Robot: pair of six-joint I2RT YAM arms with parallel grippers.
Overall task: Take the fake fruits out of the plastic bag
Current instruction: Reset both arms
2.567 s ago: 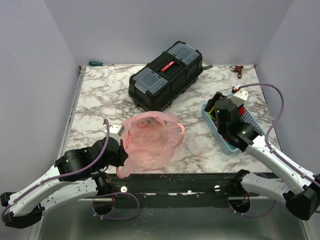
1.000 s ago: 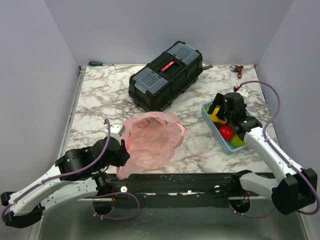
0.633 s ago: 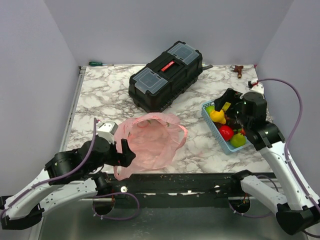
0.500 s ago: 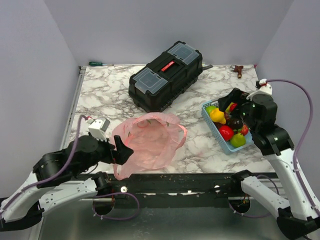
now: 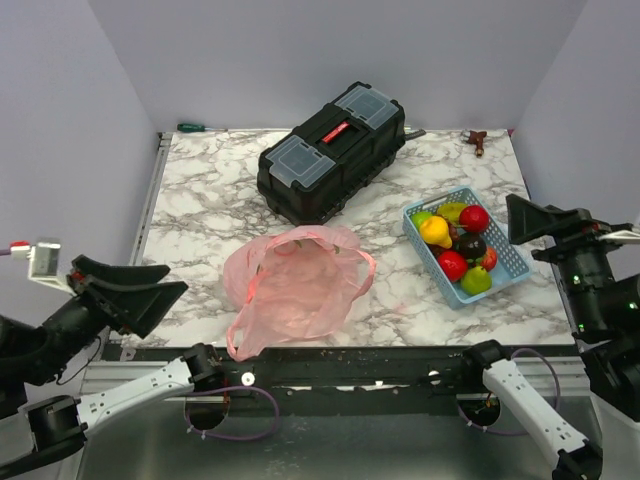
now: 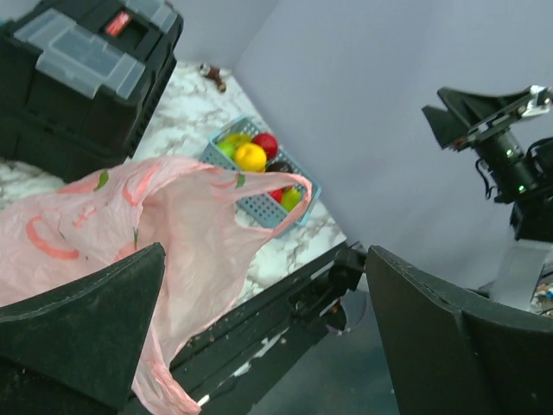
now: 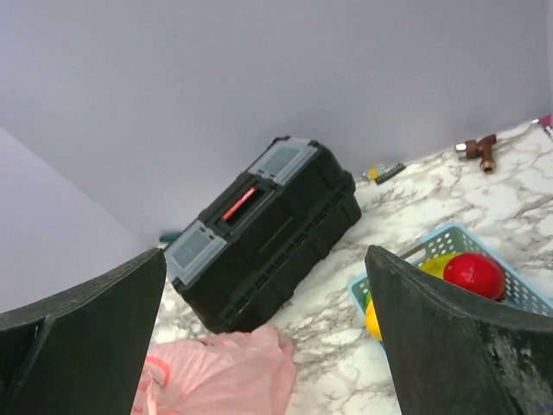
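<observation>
The pink plastic bag lies crumpled at the table's near middle, mouth towards the near edge; no fruit shows inside it. The fake fruits, yellow, red, green and a dark one, sit in the light blue basket to its right. My left gripper hangs open off the table's near-left corner, apart from the bag. My right gripper stands open, raised beside the basket's right side, holding nothing. The right wrist view shows the bag and a red fruit to its right.
A black toolbox with a red latch lies diagonally at the back centre. A green-handled screwdriver rests at the back-left edge and a small brown fitting at the back right. The black frame rail runs along the near edge.
My left gripper opened and let go of the bag's edge, then drew back off the near-left corner. My right arm lifted away from the basket to the right. The bag slumped.
</observation>
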